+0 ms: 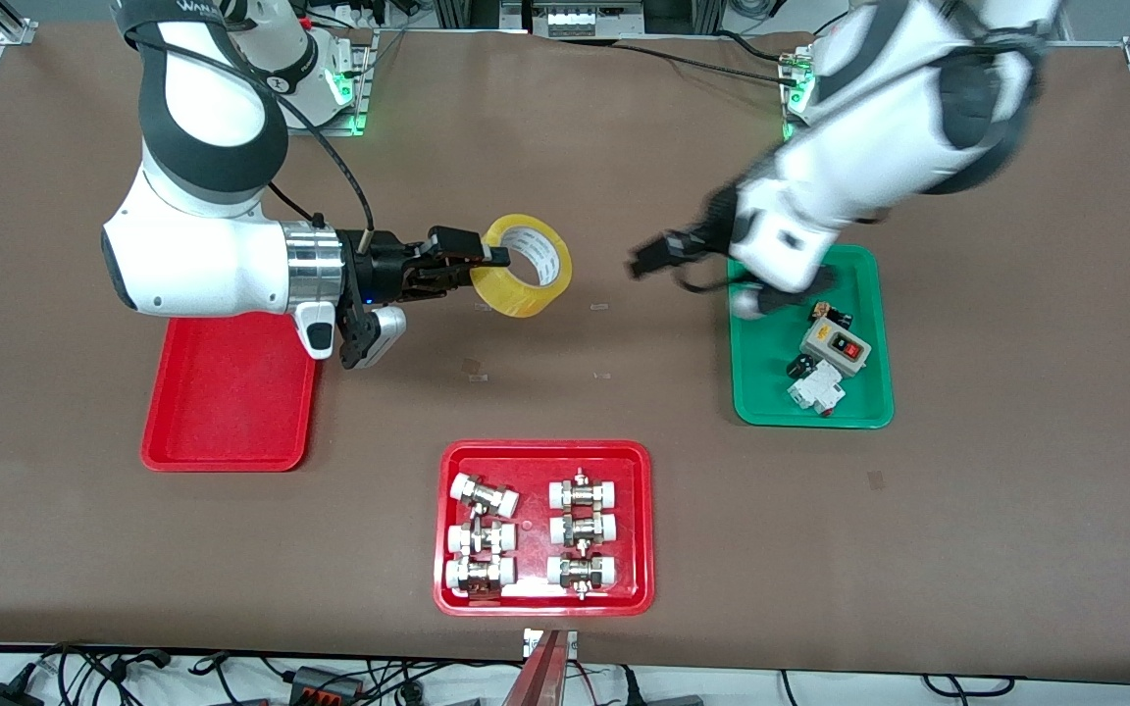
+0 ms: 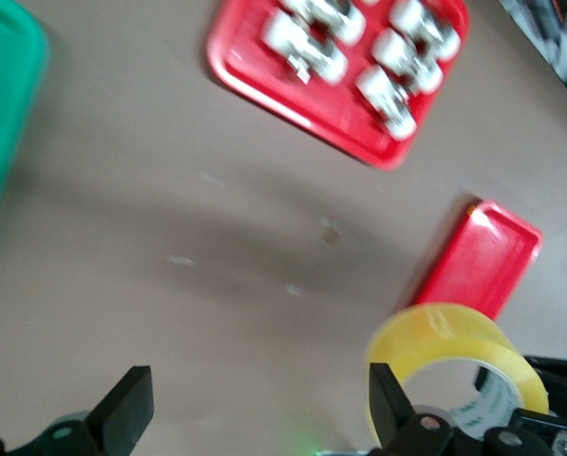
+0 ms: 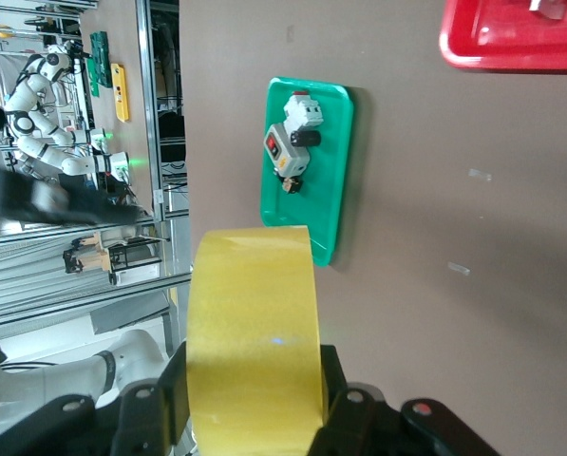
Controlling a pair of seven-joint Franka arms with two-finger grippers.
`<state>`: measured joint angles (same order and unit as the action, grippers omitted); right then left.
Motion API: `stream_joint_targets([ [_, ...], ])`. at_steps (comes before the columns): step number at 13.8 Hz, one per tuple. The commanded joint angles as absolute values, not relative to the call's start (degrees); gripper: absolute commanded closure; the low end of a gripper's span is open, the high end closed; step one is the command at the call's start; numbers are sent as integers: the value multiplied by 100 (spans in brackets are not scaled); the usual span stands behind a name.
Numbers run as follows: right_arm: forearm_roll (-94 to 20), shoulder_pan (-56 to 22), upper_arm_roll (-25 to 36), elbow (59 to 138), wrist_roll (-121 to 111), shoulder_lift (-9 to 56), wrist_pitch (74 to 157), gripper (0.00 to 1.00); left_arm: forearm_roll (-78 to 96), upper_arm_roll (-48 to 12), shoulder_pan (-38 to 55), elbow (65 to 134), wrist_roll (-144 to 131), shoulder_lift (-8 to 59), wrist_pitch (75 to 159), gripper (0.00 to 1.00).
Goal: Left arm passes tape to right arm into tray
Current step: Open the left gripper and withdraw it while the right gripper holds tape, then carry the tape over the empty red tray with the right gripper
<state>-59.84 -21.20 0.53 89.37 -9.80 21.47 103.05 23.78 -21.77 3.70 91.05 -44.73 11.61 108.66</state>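
One roll of tape [image 1: 528, 265] is held aloft by the right gripper [image 1: 487, 258], whose fingers are clamped on the wall of the roll over the bare table [image 1: 565, 147], between the plain red tray [image 1: 229, 397] and the green tray [image 1: 810, 338]. The handover appears complete, so the carry to the tray is judged to be what remains. A slip is the main risk — the roll is pinched only at one edge of its ring, and the smooth yellow film could twist or slide out if the arm is swung sharply. A second risk is judged to lie in the release: the tray sits partly under the right arm's own wrist, so the roll could be dropped onto the raised rim and allowed to roll away across the table, or toward the red tray of pipe fittings [image 1: 543, 528] nearer the front camera. The right arm is slanted downward, the gripper pointed toward the left arm's end of the table. The left gripper [image 1: 651, 257] is spread wide and empty over the table just beside the green tray, the arm held high and blurred.
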Motion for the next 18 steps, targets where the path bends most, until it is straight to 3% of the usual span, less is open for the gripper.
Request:
stream_joint_targets([
  [1, -6012, -1908, 70, 8894, -1221, 2381, 10257, 59, 1998, -2206, -165, 9325, -4009, 730, 10382, 0],
  [5, -5363, -1145, 79, 9166, -1230, 2522, 10213, 59, 1495, -2215, -931, 9325, -2703, 572, 9741, 0],
  [12, -4781, 710, 79, 9167, -2283, 3427, 9441, 59, 178, -898, -387, 9343, -1374, 203, 9369, 0],
  [18, -4738, 1564, 79, 9097, -3023, 3796, 9158, 59, -377, -326, -246, 9431, -362, -140, 9352, 0],
])
